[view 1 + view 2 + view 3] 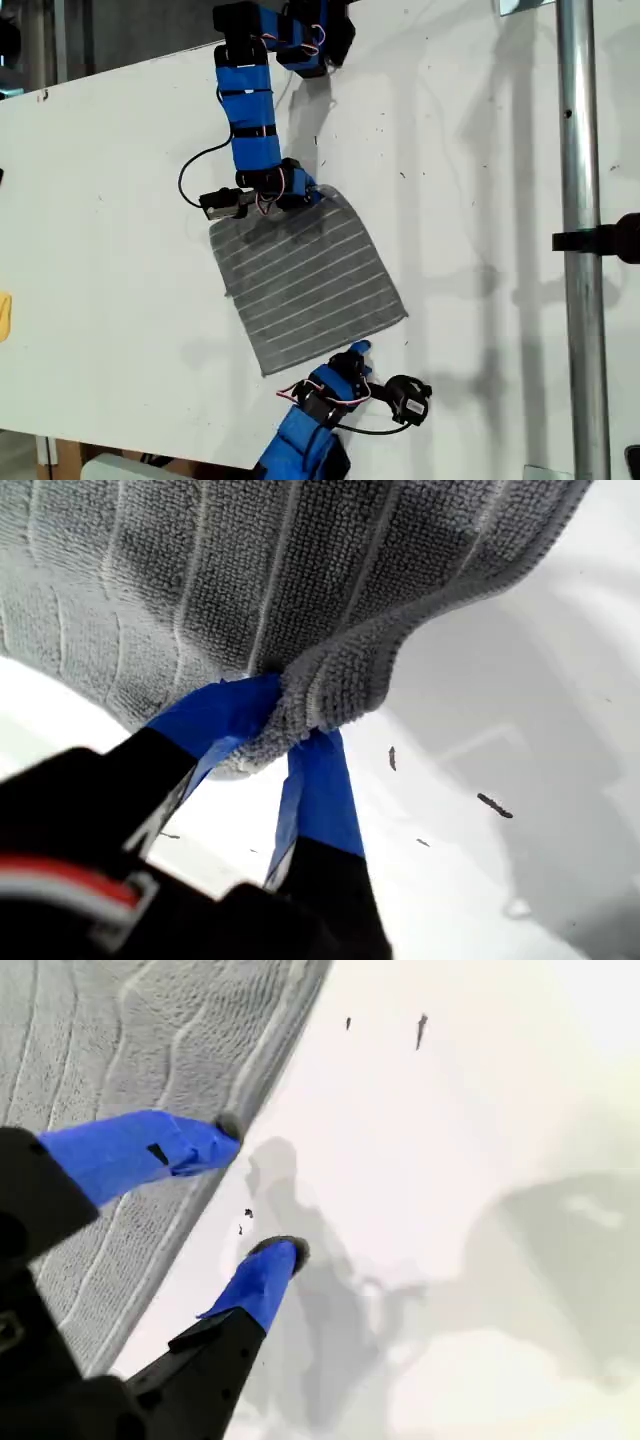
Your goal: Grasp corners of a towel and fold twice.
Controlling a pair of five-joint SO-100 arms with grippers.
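Note:
The dark grey striped towel (305, 275) lies flat on the white table (110, 230), turned like a diamond. My first gripper (312, 192) is shut on the towel's far corner, with the bunched grey hem (320, 695) pinched between its blue fingers (225, 715). My second gripper (358, 350) stands open at the towel's near edge, between the corner at the exterior view's right (404, 316) and the near corner (265, 372). One blue finger (150, 1150) hangs over the cloth (120, 1040), the other (262, 1275) over bare table.
A metal pole (580, 200) with a black clamp (605, 240) runs down the exterior view's right. A yellow object (5, 315) sits at that view's left edge. Black cables (195, 170) trail by the first arm. Small dark specks (495, 805) dot the table.

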